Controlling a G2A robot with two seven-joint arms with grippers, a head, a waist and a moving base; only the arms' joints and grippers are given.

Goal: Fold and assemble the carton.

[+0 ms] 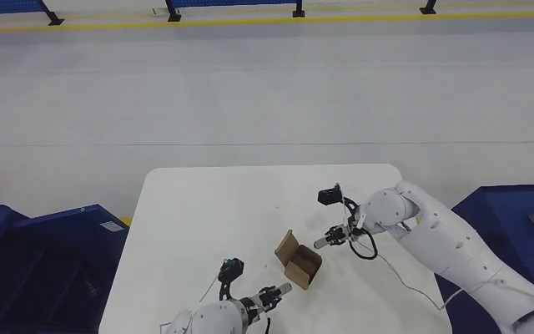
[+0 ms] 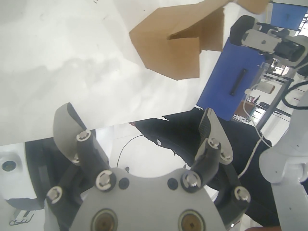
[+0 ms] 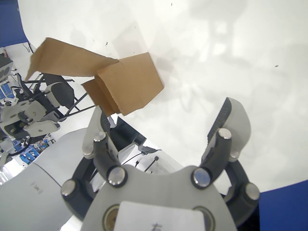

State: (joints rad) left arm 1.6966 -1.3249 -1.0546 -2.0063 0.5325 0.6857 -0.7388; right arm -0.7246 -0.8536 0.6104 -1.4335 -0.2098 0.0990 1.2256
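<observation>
- Carton [image 1: 298, 259], top view: lies on worktop [image 1: 209, 209] near its front edge, between left gripper [image 1: 282, 289] and right gripper [image 1: 320, 242], neither touching. Room to move lies toward the far side.
- Left wrist view: left gripper [image 2: 136, 116] wide, holding nothing. Worktop edge runs close by. Judged: press inward, never toward that edge.
- Right wrist view: right gripper [image 3: 166, 111] wide, holding nothing. Long flap [image 3: 65, 60] stands loose. Judged: steady the body first, then fold.

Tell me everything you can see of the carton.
The carton is small, plain brown cardboard, half assembled: its body is squared into a box shape, and one end is open, with a long flap sticking out and a shorter one beside it. It lies on the white table, near the front edge, between the left gripper and the right gripper. Both are open, and neither appears to touch it; only the table does.
</observation>
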